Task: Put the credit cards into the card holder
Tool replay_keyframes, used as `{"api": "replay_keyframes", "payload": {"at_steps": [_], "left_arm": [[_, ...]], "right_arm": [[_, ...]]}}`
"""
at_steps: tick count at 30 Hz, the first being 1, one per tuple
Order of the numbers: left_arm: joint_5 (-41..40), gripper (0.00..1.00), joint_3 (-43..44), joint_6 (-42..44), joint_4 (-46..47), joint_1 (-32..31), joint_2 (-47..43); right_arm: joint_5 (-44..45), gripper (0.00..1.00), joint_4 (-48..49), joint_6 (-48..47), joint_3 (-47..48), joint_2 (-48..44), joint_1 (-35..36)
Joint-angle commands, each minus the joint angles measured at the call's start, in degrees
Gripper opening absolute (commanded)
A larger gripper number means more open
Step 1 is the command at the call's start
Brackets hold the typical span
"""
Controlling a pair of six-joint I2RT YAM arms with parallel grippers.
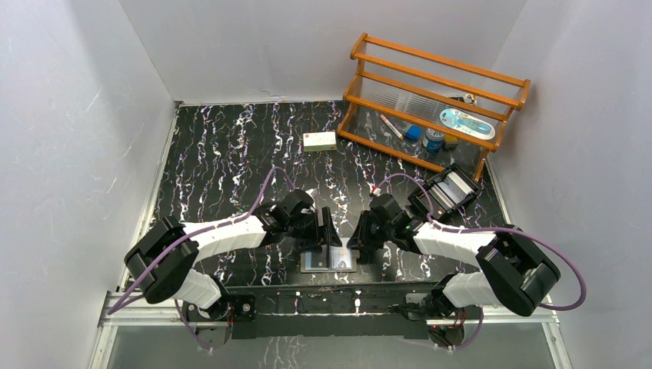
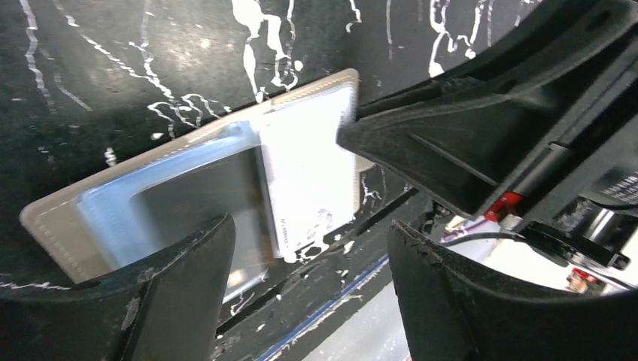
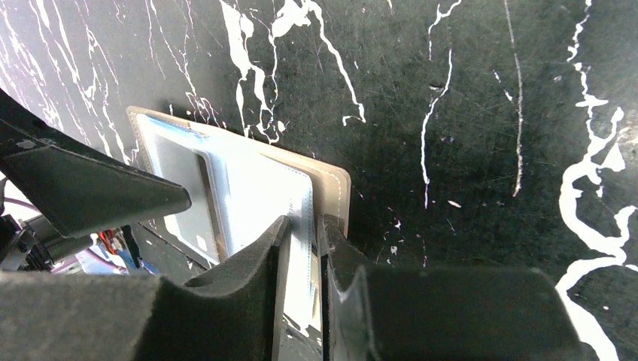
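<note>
The card holder (image 1: pixel 328 261) lies open and flat near the table's front edge, with a taupe rim (image 2: pixel 53 218) and a light blue inside with clear pockets. Whitish pockets lie on its right half, inside the rim. My left gripper (image 2: pixel 310 226) hangs open over the holder and holds nothing; in the top view it is just behind the holder (image 1: pixel 329 231). My right gripper (image 3: pixel 305 219) is nearly shut, with a narrow gap. Its tips rest on the holder's right edge (image 3: pixel 335 184) by the whitish pockets. I see the holder's pale edge between its fingers.
A black open tray (image 1: pixel 448 190) with pale flat things stands at the right. A white box with a red mark (image 1: pixel 319 141) lies further back. A wooden rack (image 1: pixel 430 100) with small items fills the back right. The table's front edge (image 2: pixel 353 278) runs just below the holder.
</note>
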Motion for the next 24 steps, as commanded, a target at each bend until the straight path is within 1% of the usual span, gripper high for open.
{"api": "replay_keyframes", "payload": {"at_steps": [1,4,7,9,13,17,19,24], "left_arm": [[5.2,0.73,-1.8,-2.1,5.7,0.1,-1.5],[6.2,0.73,-2.4,-3.0,8.0,0.2,-2.0],[6.1,0.73,-2.1,-3.0,7.4,0.1,-2.6],[4.4,0.73,-1.3,-2.1,4.0,0.2,-3.3],[-2.9,0.73,2.1,0.7,-9.1,0.1,-5.2],[-7.5,0.74,2.3,1.2,-13.9,0.1,-6.5],[-8.1,0.75,2.2,1.3,-14.5,0.2,-6.5],[-7.4,0.75,1.8,1.7,-12.6,0.2,-5.1]], "right_arm": [[1.4,0.28,1.1,-0.4,-1.2,1.1,0.4],[1.3,0.28,1.5,-0.3,-1.4,1.4,0.4],[1.3,0.28,1.3,-0.4,-1.4,1.2,0.4],[1.9,0.28,-0.2,-0.7,-0.7,0.4,0.5],[3.4,0.28,-2.2,-1.3,0.1,-1.5,0.5],[3.0,0.27,-1.9,-1.2,0.0,-1.1,0.5],[2.9,0.28,-1.6,-1.1,-0.1,-0.7,0.6],[2.7,0.28,-1.4,-0.9,0.0,-0.4,0.6]]}}
